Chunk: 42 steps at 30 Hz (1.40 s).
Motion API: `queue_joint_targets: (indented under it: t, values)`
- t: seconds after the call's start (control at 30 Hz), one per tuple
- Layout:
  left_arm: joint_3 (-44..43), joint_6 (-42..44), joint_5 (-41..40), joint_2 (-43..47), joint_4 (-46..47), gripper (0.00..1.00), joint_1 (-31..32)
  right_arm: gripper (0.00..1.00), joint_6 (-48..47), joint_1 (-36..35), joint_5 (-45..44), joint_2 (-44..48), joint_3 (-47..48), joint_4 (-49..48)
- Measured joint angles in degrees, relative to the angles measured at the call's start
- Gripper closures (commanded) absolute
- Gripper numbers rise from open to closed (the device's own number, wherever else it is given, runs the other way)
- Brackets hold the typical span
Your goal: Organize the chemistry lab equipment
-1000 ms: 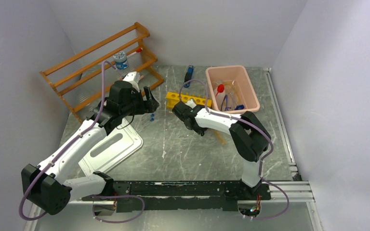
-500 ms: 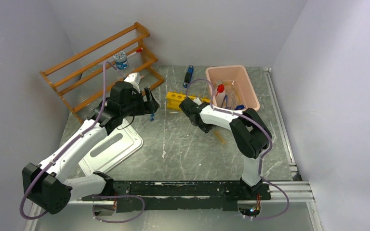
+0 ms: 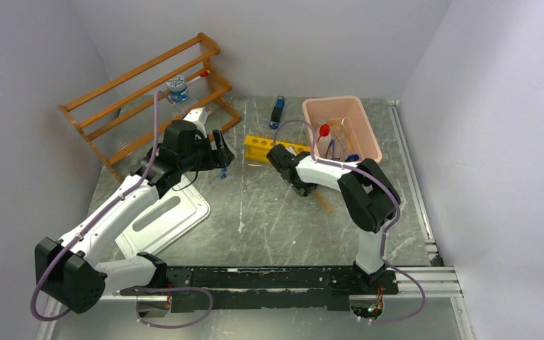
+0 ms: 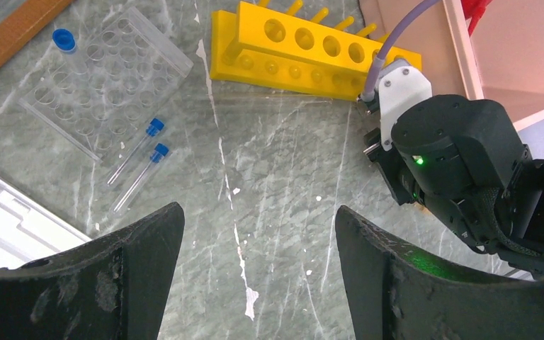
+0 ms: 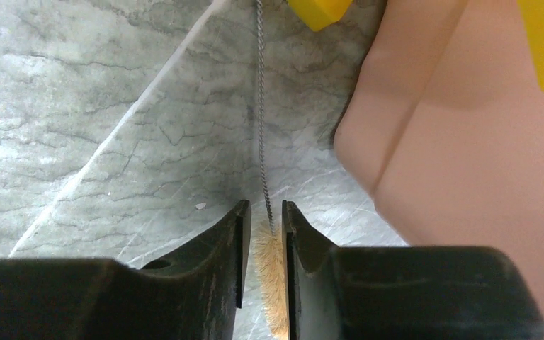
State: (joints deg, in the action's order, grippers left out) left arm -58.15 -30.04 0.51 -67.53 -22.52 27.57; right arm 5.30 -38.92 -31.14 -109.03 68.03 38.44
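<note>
My right gripper (image 5: 265, 209) is closing on a test-tube brush (image 5: 270, 262), its jaws around the tan bristles low on the table. The brush's twisted wire (image 5: 261, 106) runs away toward the yellow tube rack (image 3: 275, 147). In the top view the brush end (image 3: 322, 203) sticks out in front of the right gripper (image 3: 303, 187). My left gripper (image 4: 258, 219) is open and empty above bare table. Two blue-capped tubes (image 4: 138, 159) lie left of it, beside a clear well plate (image 4: 106, 81) that holds a blue-capped vial (image 4: 64, 39). The red-capped bottle (image 3: 324, 131) and the goggles (image 3: 338, 150) are in the pink bin (image 3: 365, 120).
A wooden shelf rack (image 3: 142, 92) with a blue-lidded jar (image 3: 178, 88) stands at the back left. A white tray (image 3: 166, 219) lies under the left arm. A blue item (image 3: 278, 110) lies at the back. The pink bin's wall (image 5: 432, 127) is close on the right gripper's right.
My right gripper has lowered to the brush near the pink bin. My left gripper has shifted only slightly.
</note>
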Motion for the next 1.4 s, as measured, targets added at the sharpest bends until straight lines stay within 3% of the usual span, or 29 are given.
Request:
queue_joint_targets:
  t: [0.1, 0.23, 0.5, 0.93, 1.23, 1.4]
  values:
    - [0.2, 0.0, 0.0, 0.0, 0.0, 0.18, 0.0, 0.82, -0.7, 0.4, 0.8, 0.0, -0.4, -0.9]
    - [0.3, 0.0, 0.1, -0.3, 0.0, 0.19, 0.0, 1.0, -1.5, 0.4, 2.6, 0.0, -0.7, -1.5]
    - [0.5, 0.0, 0.1, -0.3, 0.0, 0.2, 0.0, 1.0, -0.7, 0.9, 11.3, 3.7, -0.8, 0.5]
    - [0.5, 0.0, 0.0, -0.3, 0.0, 0.21, -0.1, 1.0, 2.3, 0.7, 20.1, 25.5, 0.2, 4.3]
    - [0.5, 0.0, 0.0, -0.3, 0.0, 0.21, -0.1, 1.0, -0.3, 2.4, 14.8, 31.4, 12.6, -2.2]
    - [0.5, 0.2, 0.0, -0.3, 0.0, 0.2, -0.1, 1.0, -4.1, 8.9, 9.6, 33.4, 14.7, -9.7]
